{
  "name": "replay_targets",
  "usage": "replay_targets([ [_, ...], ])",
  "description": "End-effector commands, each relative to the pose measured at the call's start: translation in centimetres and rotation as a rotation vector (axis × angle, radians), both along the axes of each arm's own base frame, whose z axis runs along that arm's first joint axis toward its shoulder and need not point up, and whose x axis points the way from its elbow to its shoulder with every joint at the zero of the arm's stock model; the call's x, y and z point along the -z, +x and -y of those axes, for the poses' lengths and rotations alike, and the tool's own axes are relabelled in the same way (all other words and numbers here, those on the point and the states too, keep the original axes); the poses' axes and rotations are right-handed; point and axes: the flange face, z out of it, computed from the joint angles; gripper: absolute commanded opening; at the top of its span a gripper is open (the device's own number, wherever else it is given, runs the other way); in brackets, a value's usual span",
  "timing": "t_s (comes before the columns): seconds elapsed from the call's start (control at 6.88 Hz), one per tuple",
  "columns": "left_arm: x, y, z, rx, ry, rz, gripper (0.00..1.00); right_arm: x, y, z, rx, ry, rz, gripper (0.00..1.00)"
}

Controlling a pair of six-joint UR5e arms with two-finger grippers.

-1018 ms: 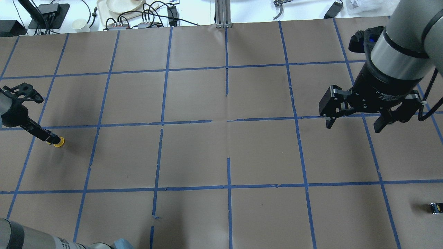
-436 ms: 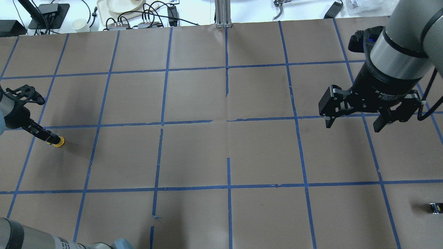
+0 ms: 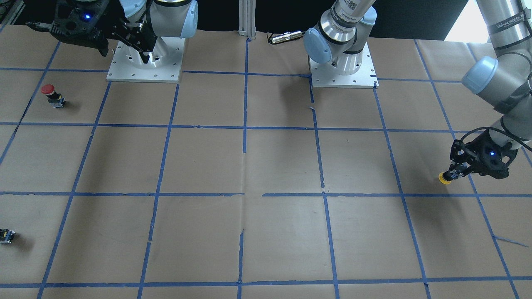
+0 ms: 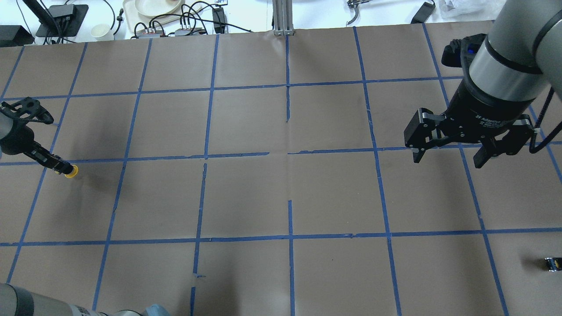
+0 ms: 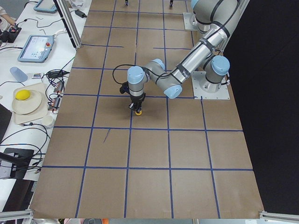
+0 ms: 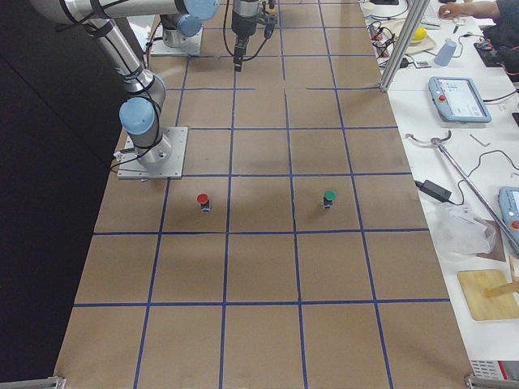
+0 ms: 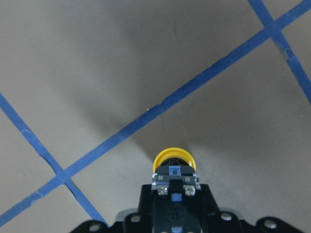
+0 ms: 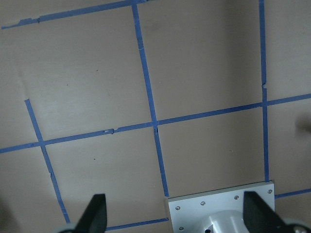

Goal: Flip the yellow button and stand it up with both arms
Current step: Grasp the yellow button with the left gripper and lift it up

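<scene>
Brown-paper worktop [image 4: 246, 197] w/ blue tape grid is filling every view. Right arm [image 4: 509, 48] is coming in at the overhead view's top right corner, w/ most of it cut off by the frame. Left arm [image 3: 498, 70] is reaching out over the worktop's left end, and the overhead view is cropping nearly all of it.

Right tool [image 4: 448, 160] is hanging above the paper w/ jaws spread wide and nothing btwn them. Its own wrist view is catching only its two tips at the bottom edge.

Left tool [image 4: 59, 168] is pointing straight down and clamping the yellow button [image 4: 70, 171] by the body. The cap is sticking out past the tips toward the paper, just beside a tape line. The body is mostly hiding btwn the fingers, w/ only a screw-terminal end showing in the left wrist view. The cap isn't touching the paper.

Well apart, on the right arm's side, a red button [image 3: 50, 92] and a green button [image 6: 328, 197] are standing cap uppermost. A small black block [image 4: 552, 263] is sitting at the overhead view's right edge, its detail too small to read.
</scene>
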Motion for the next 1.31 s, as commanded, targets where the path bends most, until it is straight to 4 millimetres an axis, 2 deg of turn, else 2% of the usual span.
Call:
replay_targets([
  [0.0,-4.5,-5.7,-0.4,-0.042,0.015,-0.184,0.21,0.0,0.0,0.1,0.004,-0.005,-0.002,1.00],
  [0.15,-6.7,-11.7,-0.8,-0.105,0.052,-0.314,0.21,0.0,-0.2,0.2,0.007,-0.006,-0.009,1.00],
  [0.44,-9.9,-24.5,-0.3,-0.358,0.126,-0.579,0.21,0.2,-0.5,0.5,0.009,-0.015,-0.012,1.00],
  [0.58,-12.4,-30.3,-1.2,-0.448,0.178,-0.696,0.21,1.6,-0.9,3.3,0.024,-0.064,-0.003,1.00],
  [0.73,-14.9,-34.8,-2.7,-0.510,0.217,-0.801,0.21,1.7,-1.1,3.8,0.043,-0.070,0.000,1.00],
  [0.87,-16.7,-37.0,-3.6,-0.529,0.242,-0.926,0.21,1.5,-0.8,4.4,0.055,-0.077,0.058,1.00],
  [1.02,-17.3,-37.9,-3.2,-0.609,0.311,-1.066,0.21,1.7,-0.2,5.2,0.132,-0.071,0.154,1.00],
  [1.16,-18.1,-39.6,-3.8,-0.614,0.356,-1.153,0.21,0.4,-0.5,6.7,0.298,-0.073,0.235,1.00],
])
